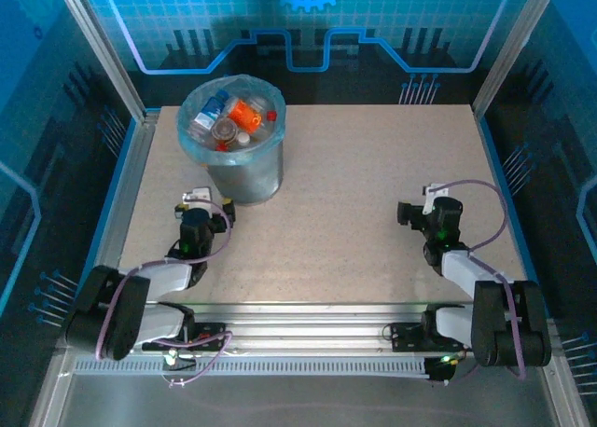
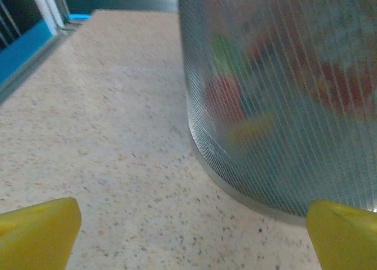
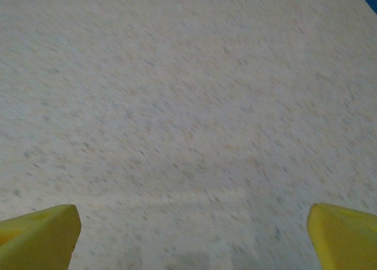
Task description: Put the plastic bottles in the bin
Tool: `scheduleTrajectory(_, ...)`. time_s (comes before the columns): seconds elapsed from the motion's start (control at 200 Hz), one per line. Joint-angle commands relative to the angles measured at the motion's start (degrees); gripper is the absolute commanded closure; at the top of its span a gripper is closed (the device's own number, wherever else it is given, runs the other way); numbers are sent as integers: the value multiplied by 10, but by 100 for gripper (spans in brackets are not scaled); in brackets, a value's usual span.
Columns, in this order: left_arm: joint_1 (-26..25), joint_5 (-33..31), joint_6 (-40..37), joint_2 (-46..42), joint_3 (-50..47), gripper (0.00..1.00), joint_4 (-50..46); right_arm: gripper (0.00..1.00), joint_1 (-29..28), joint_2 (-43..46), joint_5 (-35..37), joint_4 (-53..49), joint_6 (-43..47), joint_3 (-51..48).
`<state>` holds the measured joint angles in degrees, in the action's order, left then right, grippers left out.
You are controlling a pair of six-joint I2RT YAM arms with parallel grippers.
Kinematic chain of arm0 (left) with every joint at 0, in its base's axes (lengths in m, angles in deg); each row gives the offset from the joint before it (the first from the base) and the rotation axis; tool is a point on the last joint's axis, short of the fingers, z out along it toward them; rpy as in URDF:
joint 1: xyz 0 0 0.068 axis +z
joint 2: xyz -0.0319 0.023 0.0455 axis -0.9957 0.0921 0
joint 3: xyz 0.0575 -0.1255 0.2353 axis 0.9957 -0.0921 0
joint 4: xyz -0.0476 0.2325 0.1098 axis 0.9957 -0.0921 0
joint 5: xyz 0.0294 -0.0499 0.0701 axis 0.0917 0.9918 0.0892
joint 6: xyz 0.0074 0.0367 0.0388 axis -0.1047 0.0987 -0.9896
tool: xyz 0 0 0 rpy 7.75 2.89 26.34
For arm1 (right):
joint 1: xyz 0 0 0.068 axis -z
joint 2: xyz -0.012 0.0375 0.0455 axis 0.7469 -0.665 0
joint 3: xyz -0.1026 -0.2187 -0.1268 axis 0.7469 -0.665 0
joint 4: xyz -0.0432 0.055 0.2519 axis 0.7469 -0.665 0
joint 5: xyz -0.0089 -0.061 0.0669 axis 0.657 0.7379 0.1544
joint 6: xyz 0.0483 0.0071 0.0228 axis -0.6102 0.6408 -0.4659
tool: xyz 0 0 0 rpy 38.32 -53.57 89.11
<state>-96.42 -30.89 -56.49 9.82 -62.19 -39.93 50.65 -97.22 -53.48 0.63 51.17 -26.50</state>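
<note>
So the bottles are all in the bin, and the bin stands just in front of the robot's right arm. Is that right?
Not quite. The bin stands in front of the left arm, not the right, as the top view shows. The bottles are indeed inside it.

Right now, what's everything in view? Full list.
bin: one, grey with a light-blue bag liner, far left part of the table
bottles: several, exact count unclear, clear with orange, red and blue parts, inside the bin
table: one, speckled beige, under everything
left gripper: one, yellow fingertips, open, low beside the bin's base
right gripper: one, yellow fingertips, open, over bare table on the right
</note>
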Motion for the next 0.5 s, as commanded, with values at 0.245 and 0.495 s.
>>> scheduleTrajectory(0.245,89,130,-29,71,-23,1,238,0,3,-146,-166,265,19,1)
scheduleTrajectory(0.495,102,162,-32,197,-27,1,368,0,-46,-175,-40,190,28,56)
